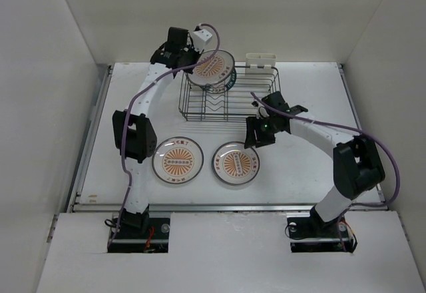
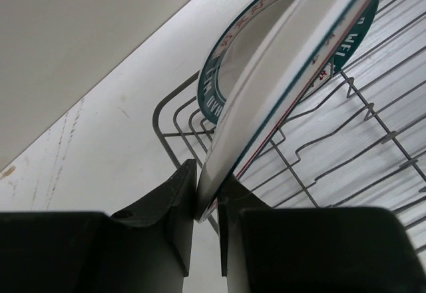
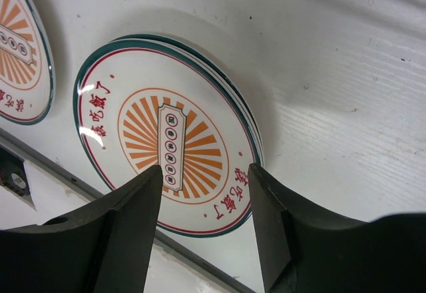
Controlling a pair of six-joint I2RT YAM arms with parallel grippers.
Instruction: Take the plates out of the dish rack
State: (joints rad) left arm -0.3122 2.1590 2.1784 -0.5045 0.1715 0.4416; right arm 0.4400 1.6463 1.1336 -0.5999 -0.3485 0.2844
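Observation:
My left gripper (image 2: 207,203) is shut on the rim of a sunburst plate (image 2: 286,63), which stands on edge in the dish rack (image 2: 346,146). From above, that plate (image 1: 214,66) tilts at the rack's (image 1: 200,106) back left corner, with the left gripper (image 1: 192,60) at its left rim. A teal-rimmed plate (image 2: 212,83) with lettering stands just behind it. Another sunburst plate and, to its right, a stack of them lie flat on the table in front of the rack. My right gripper (image 3: 206,193) hangs open and empty over the stack.
A white cup holder (image 1: 261,62) is clipped to the rack's back edge. White walls close in the table on the left, back and right. A metal rail (image 1: 226,206) runs along the table's near edge. The left flat plate (image 3: 20,53) shows at the right wrist view's edge.

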